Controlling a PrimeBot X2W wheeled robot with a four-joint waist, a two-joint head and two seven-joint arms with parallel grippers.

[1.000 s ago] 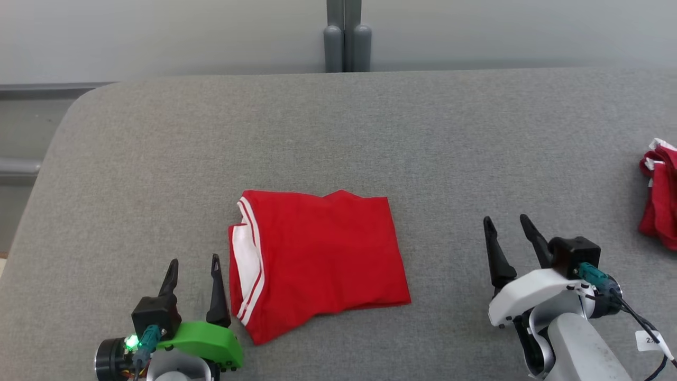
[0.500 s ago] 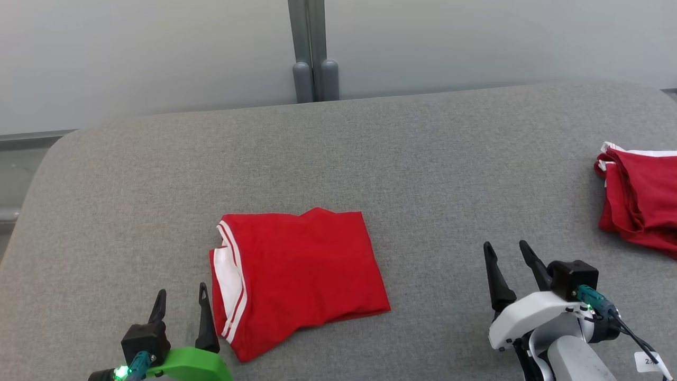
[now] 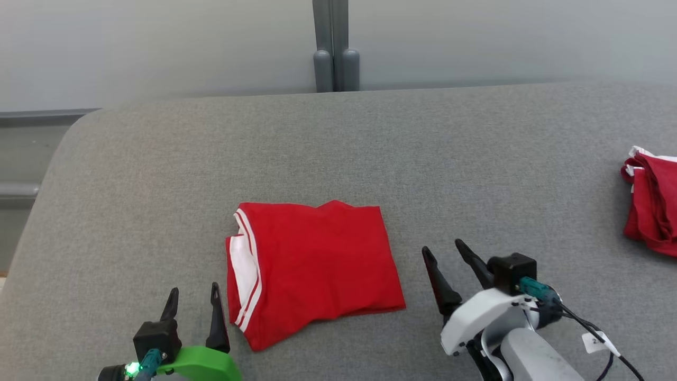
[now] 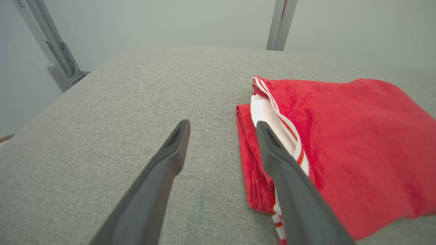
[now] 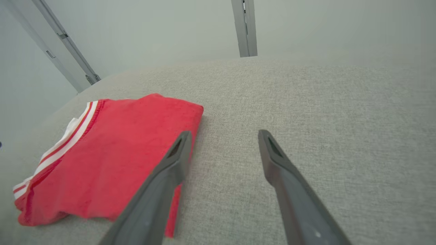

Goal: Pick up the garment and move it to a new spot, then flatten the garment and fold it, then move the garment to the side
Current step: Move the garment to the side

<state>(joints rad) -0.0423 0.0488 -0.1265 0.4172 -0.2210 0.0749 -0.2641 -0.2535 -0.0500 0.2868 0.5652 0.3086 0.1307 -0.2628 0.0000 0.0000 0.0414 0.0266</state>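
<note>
On left gripper (image 3: 194, 288): long dark tapered fingers (image 3: 217, 317), black box (image 3: 156, 336) at base, teal plug (image 3: 149, 360) with green light, bright green plastic shell (image 3: 203, 365) behind claw. On right gripper (image 3: 442, 245): white plastic shell (image 3: 476, 317) behind claw, grey forearm (image 3: 534, 360), black cable (image 3: 574, 316), white tag (image 3: 596, 342).

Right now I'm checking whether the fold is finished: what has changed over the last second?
The right gripper moved left toward the folded red garment, open and now near its right edge. Nothing was gripped or released. The whole view also shifted. The left gripper stayed open by the garment's left edge; the garment and the red pile at the right stayed put.
</note>
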